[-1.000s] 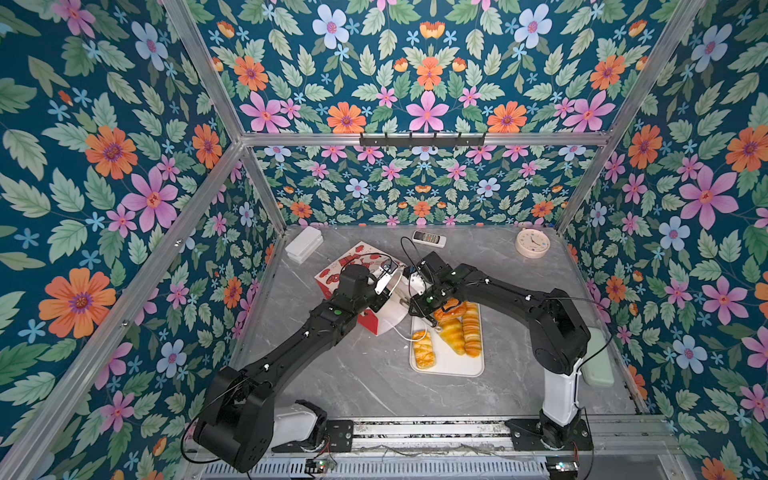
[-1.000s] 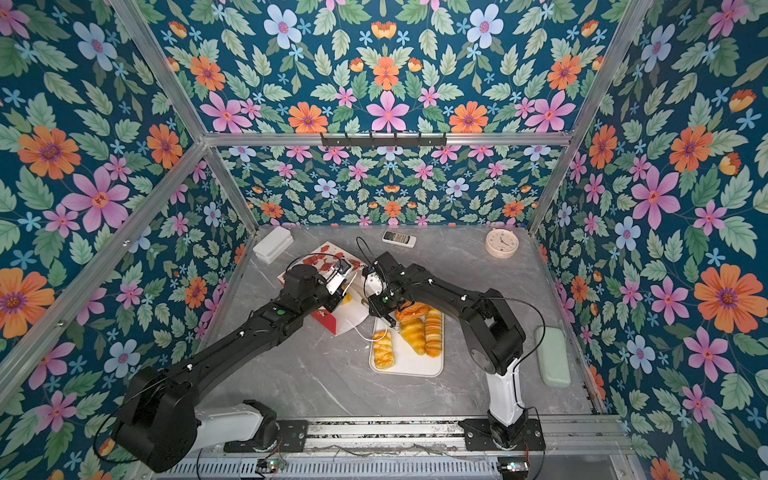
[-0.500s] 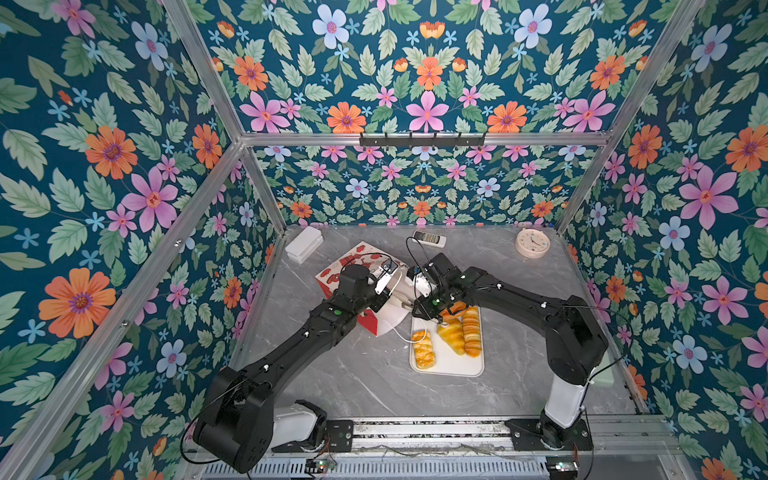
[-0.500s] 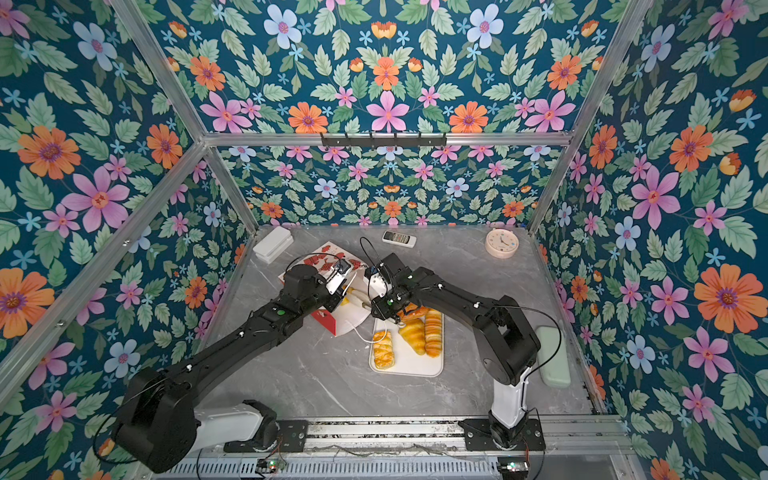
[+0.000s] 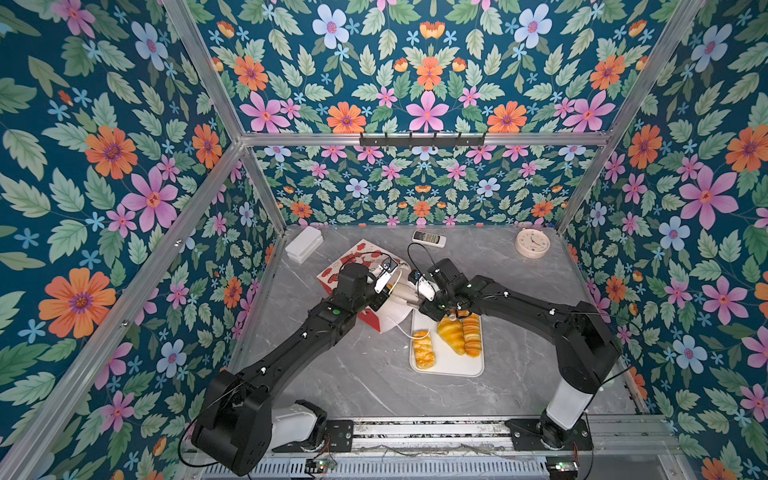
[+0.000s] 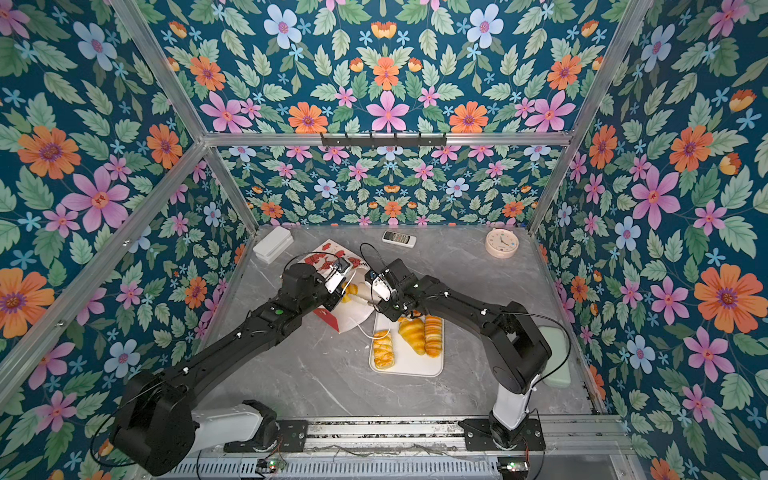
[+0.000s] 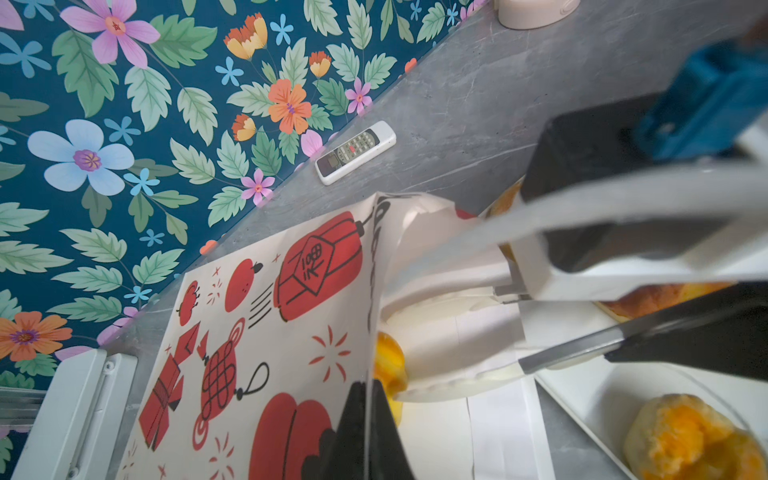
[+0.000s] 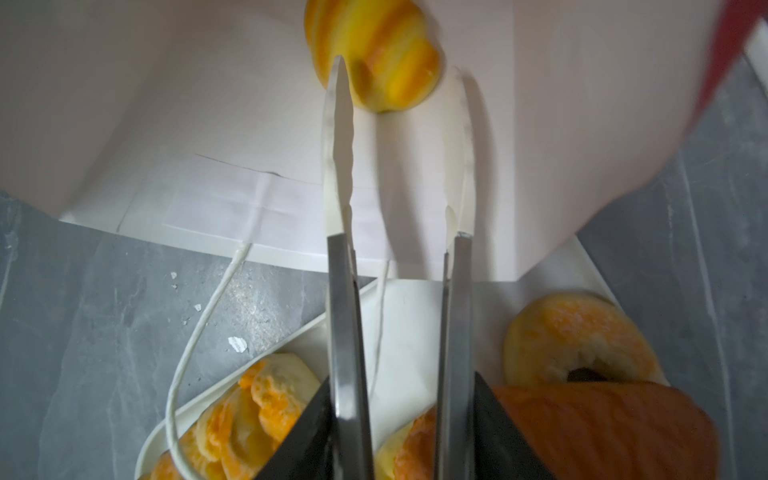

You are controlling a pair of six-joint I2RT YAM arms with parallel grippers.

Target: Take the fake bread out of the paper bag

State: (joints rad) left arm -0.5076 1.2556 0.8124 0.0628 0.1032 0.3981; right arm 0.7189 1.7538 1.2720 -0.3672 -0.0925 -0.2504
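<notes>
White paper printed with red lanterns, the bag [image 5: 353, 262] lies on its side on the grey surface [image 5: 353, 386] in both top views. Its mouth is turned toward the white tray [image 5: 449, 372], where several pieces of bread [image 5: 451, 334] already lie. Since a second ago the right arm's elbow has swung outward while the right pincer [image 5: 417, 293] has kept to the bag's mouth. I judge that it is lining up for another pick, not carrying one away. The left pincer [image 5: 386, 276] is pressed together on the bag's upper lip and holds the mouth open; a yellow piece [image 6: 349, 291] shows just inside. In the left wrist view its dark fingers [image 7: 353, 415] pinch that paper edge. The yellow piece [image 7: 388, 361] sits just behind the lip, with white tong tips reaching in above it. In the right wrist view the right pincer [image 8: 403, 415] clasps a pair of tongs [image 8: 345, 311] by their metal arms, which stand spread with nothing between them. One tip overlaps the yellow piece [image 8: 374, 54]; whether it touches, I cannot tell. That piece is inside the bag, so the task is not finished.
</notes>
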